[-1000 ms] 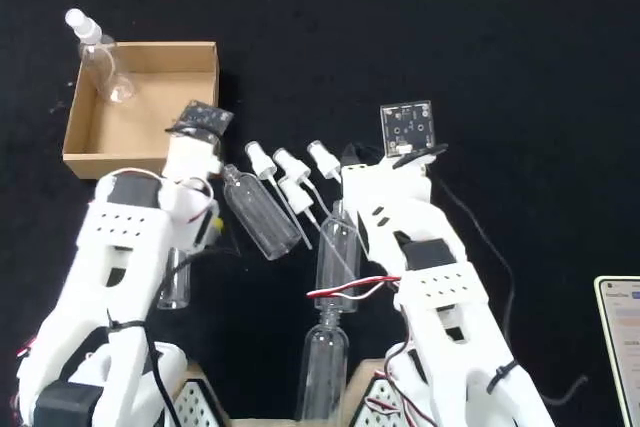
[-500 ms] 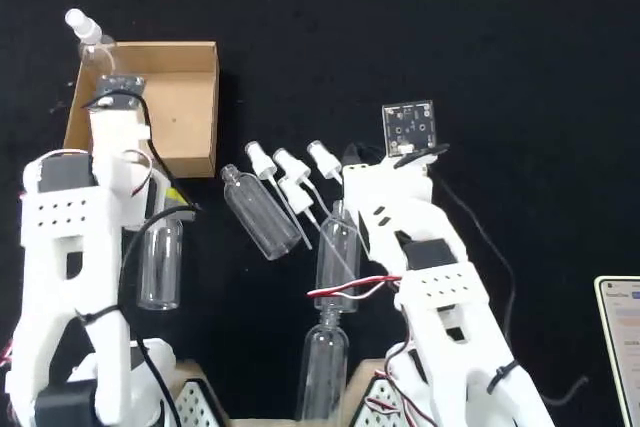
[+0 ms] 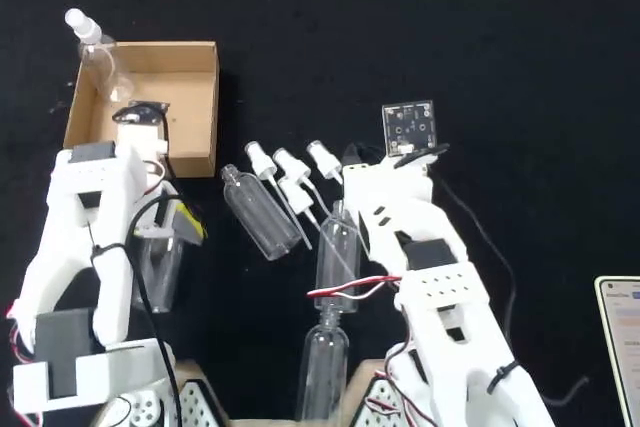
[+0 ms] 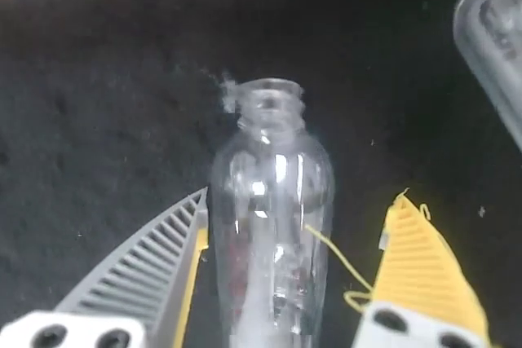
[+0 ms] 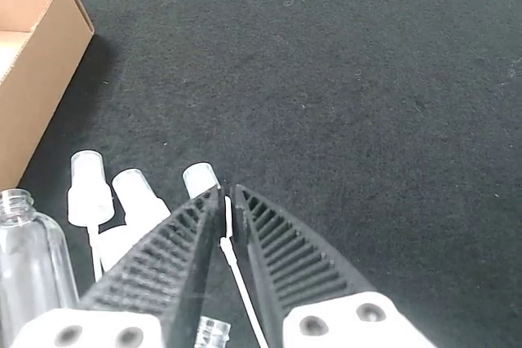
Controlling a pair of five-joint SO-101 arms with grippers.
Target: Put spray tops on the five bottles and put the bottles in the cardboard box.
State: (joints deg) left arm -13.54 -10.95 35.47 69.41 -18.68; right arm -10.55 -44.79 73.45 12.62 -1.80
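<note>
A clear bottle (image 4: 273,226) without a top lies on the black table, and my left gripper (image 4: 302,195) is open with one finger on each side of it. From above, this bottle (image 3: 158,272) lies just in front of the cardboard box (image 3: 217,107), under the left gripper (image 3: 165,232). One bottle (image 3: 100,62) with a spray top leans in the box's far corner. Three more open bottles (image 3: 262,212) (image 3: 338,252) (image 3: 322,367) lie mid-table. Loose spray tops (image 3: 275,162) lie beside them. My right gripper (image 5: 226,189) is shut over one spray top (image 5: 200,177), whose tube shows through the slit.
The box's side wall (image 5: 33,63) stands close to the spray tops (image 5: 110,189). A neighbouring bottle (image 4: 489,30) lies near the left gripper. A phone (image 3: 620,337) rests at the table's right edge. Open black table stretches behind and to the right of the right arm.
My left arm swung from beside the diagonal bottle toward the box, then came down so its open fingers sit around the leftmost bottle. The right arm has not moved.
</note>
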